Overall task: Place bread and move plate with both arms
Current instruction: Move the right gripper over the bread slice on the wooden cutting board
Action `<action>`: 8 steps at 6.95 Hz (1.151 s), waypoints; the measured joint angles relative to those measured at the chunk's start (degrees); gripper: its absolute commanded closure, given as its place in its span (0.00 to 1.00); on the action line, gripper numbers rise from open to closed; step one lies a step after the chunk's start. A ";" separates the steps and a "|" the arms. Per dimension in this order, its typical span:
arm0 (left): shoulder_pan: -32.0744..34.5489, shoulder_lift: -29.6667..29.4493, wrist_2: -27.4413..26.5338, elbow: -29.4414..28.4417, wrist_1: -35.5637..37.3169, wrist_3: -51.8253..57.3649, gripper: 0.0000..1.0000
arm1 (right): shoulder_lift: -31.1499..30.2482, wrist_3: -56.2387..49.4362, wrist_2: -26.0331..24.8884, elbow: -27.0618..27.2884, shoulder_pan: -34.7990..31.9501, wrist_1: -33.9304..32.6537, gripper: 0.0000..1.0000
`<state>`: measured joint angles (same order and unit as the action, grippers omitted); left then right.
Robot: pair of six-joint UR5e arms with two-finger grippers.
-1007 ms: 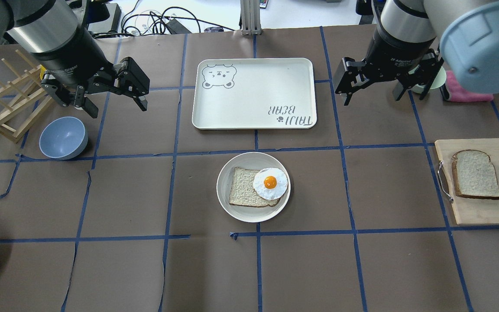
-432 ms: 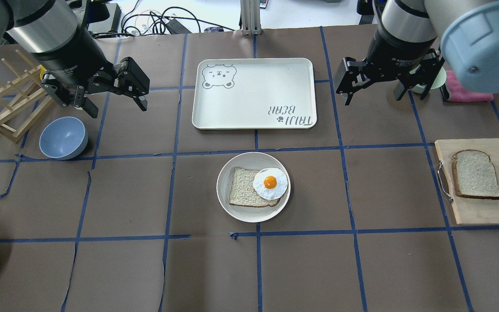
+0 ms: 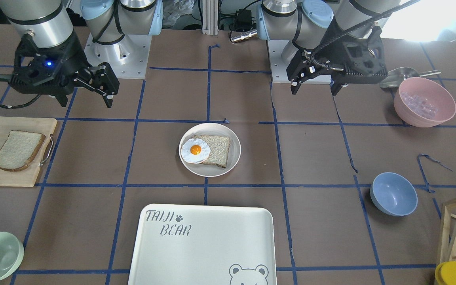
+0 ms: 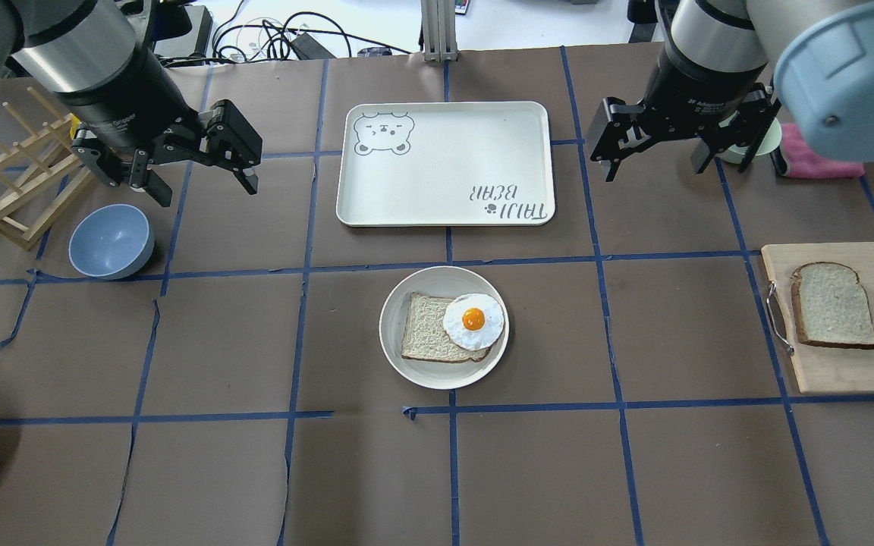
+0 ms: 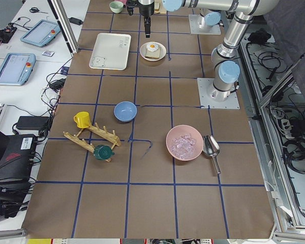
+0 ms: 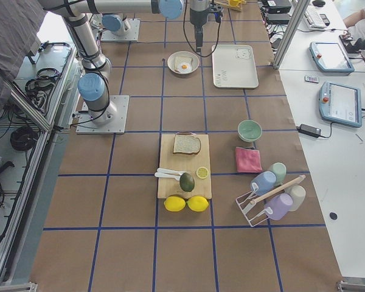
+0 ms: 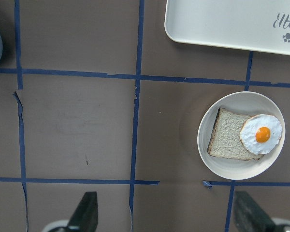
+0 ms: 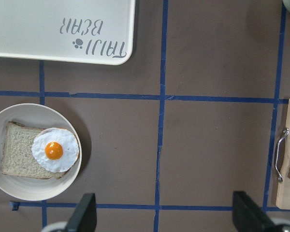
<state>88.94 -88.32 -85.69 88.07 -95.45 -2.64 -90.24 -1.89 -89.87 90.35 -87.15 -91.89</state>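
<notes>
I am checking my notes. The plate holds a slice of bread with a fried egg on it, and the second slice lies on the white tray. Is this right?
Not quite. The overhead view shows the second slice on the wooden cutting board, not on the white tray. The plate does hold bread with a fried egg on it.

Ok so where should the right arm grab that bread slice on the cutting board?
I'd come straight down with the right gripper and pinch the bread across its two straight crust sides. It lies flat on the board, so only a top approach gets fingers round it, and those near-parallel sides give flatter contact than the domed top.
</notes>
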 measured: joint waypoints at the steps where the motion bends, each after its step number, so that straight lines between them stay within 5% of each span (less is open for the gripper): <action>1: 0.00 0.01 0.00 0.00 0.00 0.00 0.00 | 0.17 -2.70 1.01 0.41 4.40 0.14 0.00; 5: 0.00 0.04 0.00 0.00 0.00 0.00 0.00 | 2.20 -17.84 9.09 8.13 28.83 -1.17 0.00; 8: 0.00 0.05 0.00 0.00 -0.06 0.00 0.00 | 11.14 -30.71 8.87 12.48 39.27 -12.17 0.01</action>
<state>88.95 -88.27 -85.69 88.07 -95.51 -2.64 -79.10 -32.60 -81.00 102.83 -47.88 -104.06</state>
